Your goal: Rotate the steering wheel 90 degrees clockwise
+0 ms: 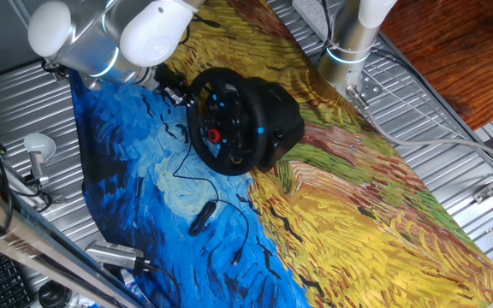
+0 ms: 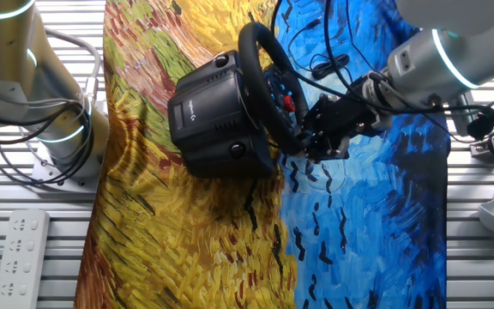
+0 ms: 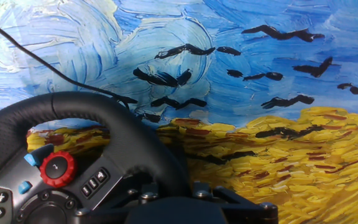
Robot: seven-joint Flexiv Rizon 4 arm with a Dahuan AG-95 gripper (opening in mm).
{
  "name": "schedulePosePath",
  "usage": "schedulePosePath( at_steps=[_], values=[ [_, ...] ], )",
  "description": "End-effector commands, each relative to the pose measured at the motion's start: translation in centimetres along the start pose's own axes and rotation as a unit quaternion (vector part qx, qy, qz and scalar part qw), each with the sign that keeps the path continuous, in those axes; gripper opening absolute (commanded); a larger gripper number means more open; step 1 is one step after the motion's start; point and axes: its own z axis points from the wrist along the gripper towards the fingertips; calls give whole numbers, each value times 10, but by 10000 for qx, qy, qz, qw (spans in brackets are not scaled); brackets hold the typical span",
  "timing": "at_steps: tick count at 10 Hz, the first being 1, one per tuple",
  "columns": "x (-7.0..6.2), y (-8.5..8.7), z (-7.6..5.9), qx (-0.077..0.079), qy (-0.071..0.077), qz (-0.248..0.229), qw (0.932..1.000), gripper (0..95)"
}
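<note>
The steering wheel [image 1: 229, 121] is a black racing wheel with a thick rim, a red knob and blue-lit buttons. It stands on its bulky black base [image 2: 217, 116] on the painted cloth. In the hand view its rim [image 3: 73, 107] arches over the hub and drops down into my jaws at the bottom edge. My gripper [image 1: 187, 96] reaches in from the blue side and sits on the rim's edge [image 2: 309, 137], shut on it [image 3: 169, 186]. The fingertips themselves are hidden behind the rim and the hand body.
A small black cabled device [image 1: 202, 217] lies on the blue cloth in front of the wheel, its thin cable [image 1: 178, 175] looping toward it. A second arm's base [image 1: 349, 43] stands behind the wheel. A power strip [image 2: 20, 249] lies on the slatted metal table [image 1: 452, 162].
</note>
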Motion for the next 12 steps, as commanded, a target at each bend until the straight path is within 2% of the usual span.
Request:
schedulePosePath(
  at_steps=[1,8,12],
  values=[
    [-1,0,0,-34,-10,-26,10000,380],
    [-1,0,1,-88,-23,-101,9999,380],
    [-1,1,-2,-272,-47,-302,9992,380]
  ],
)
